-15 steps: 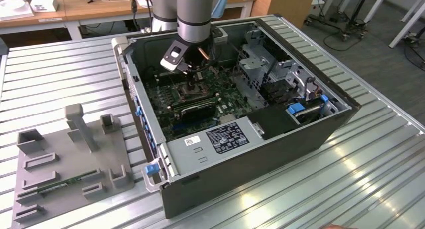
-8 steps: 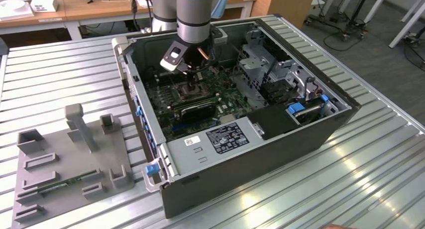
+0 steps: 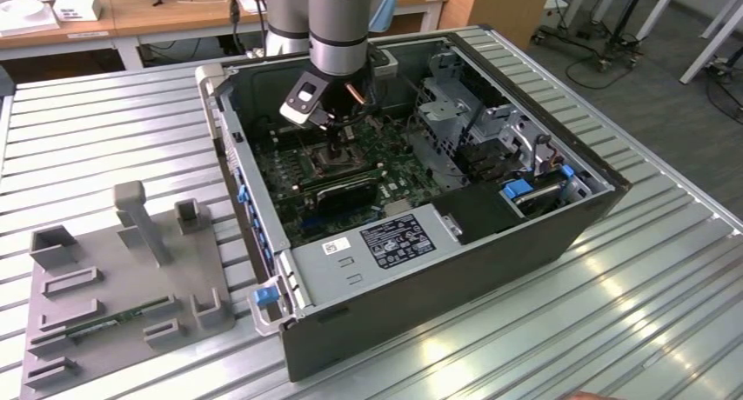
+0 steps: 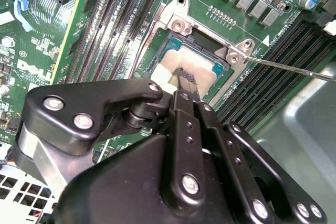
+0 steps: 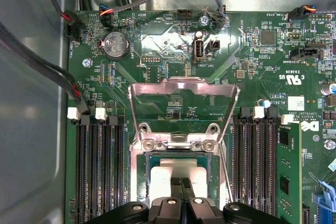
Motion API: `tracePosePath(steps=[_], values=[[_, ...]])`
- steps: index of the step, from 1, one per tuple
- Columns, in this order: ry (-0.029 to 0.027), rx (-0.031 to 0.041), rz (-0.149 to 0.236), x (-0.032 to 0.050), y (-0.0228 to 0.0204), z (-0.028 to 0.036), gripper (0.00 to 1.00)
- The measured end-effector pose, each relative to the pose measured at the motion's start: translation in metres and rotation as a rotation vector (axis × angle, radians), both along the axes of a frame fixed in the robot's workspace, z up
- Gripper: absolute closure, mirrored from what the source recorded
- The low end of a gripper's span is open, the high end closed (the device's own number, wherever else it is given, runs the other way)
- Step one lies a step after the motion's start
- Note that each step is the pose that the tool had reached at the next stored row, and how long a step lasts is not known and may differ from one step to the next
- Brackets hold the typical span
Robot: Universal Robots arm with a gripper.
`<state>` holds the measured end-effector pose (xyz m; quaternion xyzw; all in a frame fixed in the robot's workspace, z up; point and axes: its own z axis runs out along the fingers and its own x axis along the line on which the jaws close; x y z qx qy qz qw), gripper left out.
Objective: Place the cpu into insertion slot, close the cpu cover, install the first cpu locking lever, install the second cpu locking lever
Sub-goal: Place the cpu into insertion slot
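The tool has its two fingers drawn together, with a thin slit between them. The tips stand at the top face of the cpu. They pinch nothing.

The cpu lies flat inside the insertion slot, metal face up, its edges parallel to the slot's silvery rim. The chip is square, so no long axis can be told.

In the first wrist view, the cpu cover is open. It stands up from its hinge at the slot's edge just beyond the cpu, and green board shows through its square cut-out.

In the second wrist view, a thin locking lever runs away from one corner of the slot, clear of the cover. Long black memory slots flank the insertion slot on both sides.

In the exterior view, the arm reaches straight down, with the tool inside an open computer case. The case lies on its side on a ribbed metal desk. At the exterior view's left, a grey fixture tray holds a green memory stick.
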<state>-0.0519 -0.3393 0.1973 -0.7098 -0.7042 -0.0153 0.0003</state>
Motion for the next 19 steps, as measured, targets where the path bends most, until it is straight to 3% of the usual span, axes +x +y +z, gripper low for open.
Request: tracePosePath(steps=[13, 17, 19], values=[[0.0007, -0.0012, 0.0, -0.0003, -0.0004, 0.0, 0.89], [-0.002, 0.0031, 0.0, 0.0004, 0.0007, 0.0025, 0.89], [-0.0007, 0.001, 0.0, 0.0002, 0.0004, 0.0059, 0.89]])
